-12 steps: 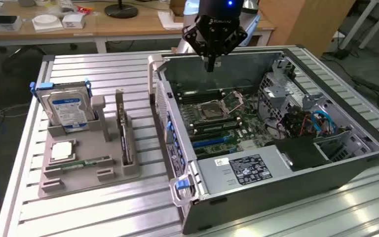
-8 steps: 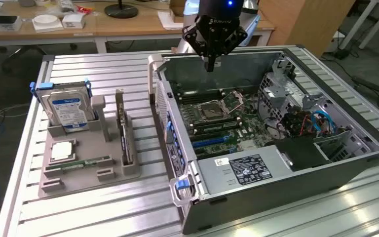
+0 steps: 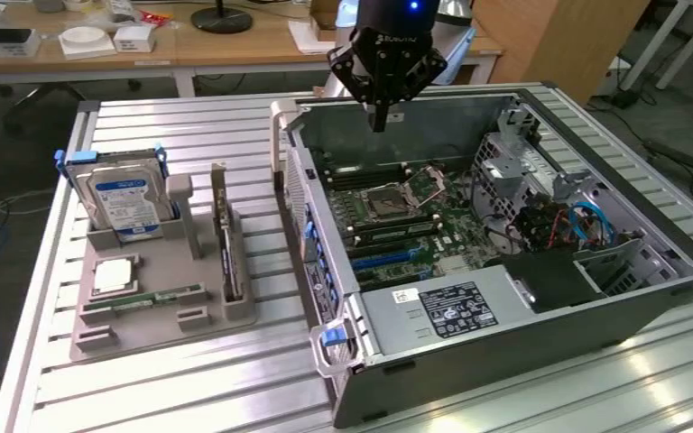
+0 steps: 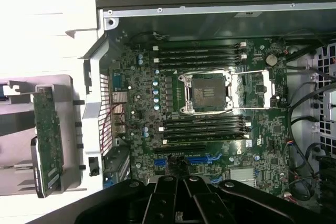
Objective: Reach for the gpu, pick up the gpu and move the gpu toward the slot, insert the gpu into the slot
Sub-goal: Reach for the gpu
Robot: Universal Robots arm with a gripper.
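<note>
**Shut fingers over the case, card waiting in its holder**

The black gripper (image 3: 379, 115) has its fingers pressed together with nothing between them. It hangs over the far end of the open black computer case (image 3: 503, 361), above the green motherboard (image 3: 401, 221), and touches nothing.

The gpu (image 3: 227, 248), a thin flat dark card with a silver bracket, is well apart from the gripper. It stands in the grey plastic holder (image 3: 154, 325), along the holder's edge nearest the case. The holder sits on the slatted aluminium table (image 3: 202, 388), toward the exterior view's left.

The card stands on its long edge. Its long axis runs from the table's near edge toward the far edge, roughly parallel to the case's side wall. The bracket end points to the far edge and rises above the card. Its flat faces look toward the case on one side and the silver hard drive with a blue label (image 3: 124, 203) on the other.

As I see it, there are several risks:
- Shut fingers coming down on so thin an edge would knock the card over or wedge it in its groove.
- The case wall is near, so a wide approach could clip it.
- A tilted grip would leave the card skewed against the blue slot (image 3: 385, 258).
</note>
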